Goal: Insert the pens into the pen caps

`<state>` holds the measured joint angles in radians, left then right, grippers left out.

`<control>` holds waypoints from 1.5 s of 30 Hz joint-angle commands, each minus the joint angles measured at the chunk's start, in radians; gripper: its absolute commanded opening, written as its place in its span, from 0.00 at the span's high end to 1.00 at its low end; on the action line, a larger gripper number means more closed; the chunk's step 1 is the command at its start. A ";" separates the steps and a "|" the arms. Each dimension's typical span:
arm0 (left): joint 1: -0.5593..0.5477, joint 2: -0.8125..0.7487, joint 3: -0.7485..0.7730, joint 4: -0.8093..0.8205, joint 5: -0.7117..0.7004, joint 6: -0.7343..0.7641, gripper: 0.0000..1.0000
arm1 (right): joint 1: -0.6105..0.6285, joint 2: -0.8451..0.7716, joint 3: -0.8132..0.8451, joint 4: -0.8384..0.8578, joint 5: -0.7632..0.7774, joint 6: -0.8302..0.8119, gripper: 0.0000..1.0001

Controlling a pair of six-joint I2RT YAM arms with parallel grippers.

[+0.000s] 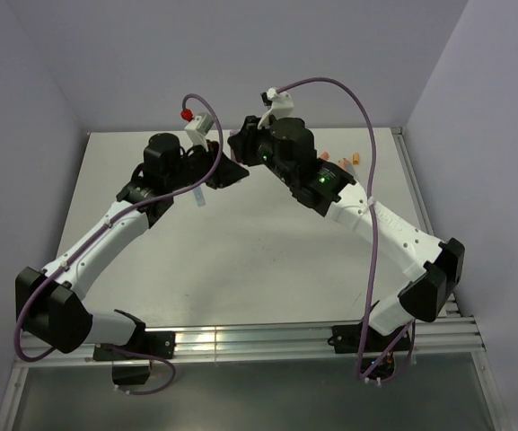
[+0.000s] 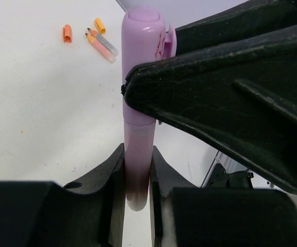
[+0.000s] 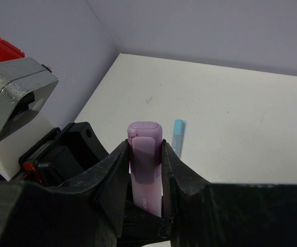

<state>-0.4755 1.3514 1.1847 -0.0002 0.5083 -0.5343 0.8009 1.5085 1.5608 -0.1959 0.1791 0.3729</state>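
Note:
A pale purple pen (image 2: 138, 149) is pinched between the fingers of my left gripper (image 2: 137, 154), which is shut on its body. A purple pen cap (image 2: 143, 46) with a clip sits over the pen's far end. My right gripper (image 3: 145, 149) is shut on that cap (image 3: 145, 139), one finger on each side. In the top view the two grippers meet above the far middle of the table, left (image 1: 225, 171) and right (image 1: 241, 146). A light blue pen (image 3: 178, 135) lies on the table to the left of them.
An orange cap (image 2: 67, 33), a smaller orange cap (image 2: 100, 25) and one peach and one grey pen lie together on the white table (image 2: 35, 103), at its far right in the top view (image 1: 353, 160). Purple walls stand close on three sides.

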 commanded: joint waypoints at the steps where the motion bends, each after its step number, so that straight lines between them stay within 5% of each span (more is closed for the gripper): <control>1: 0.094 -0.034 0.156 0.336 -0.271 -0.003 1.00 | 0.126 -0.021 -0.082 -0.392 -0.216 0.024 1.00; 23: 0.113 -0.029 0.194 0.344 -0.267 -0.003 1.00 | 0.147 -0.050 -0.182 -0.390 -0.181 0.031 1.00; 32: 0.110 -0.054 0.093 0.362 -0.151 -0.023 1.00 | 0.129 -0.018 -0.025 -0.410 0.032 0.081 1.00; 37: 0.075 -0.075 0.046 0.292 -0.142 0.000 1.00 | 0.101 0.021 0.119 -0.402 0.132 0.087 0.51; 41: 0.061 -0.077 -0.014 0.275 -0.154 -0.025 1.00 | 0.069 0.024 0.215 -0.404 0.158 0.092 0.36; 45: 0.060 -0.054 -0.088 0.275 -0.192 -0.072 1.00 | 0.012 -0.005 0.252 -0.396 0.145 0.097 0.32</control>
<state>-0.4095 1.2911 1.1416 0.2146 0.3752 -0.5583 0.8570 1.5288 1.7412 -0.5499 0.3210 0.4564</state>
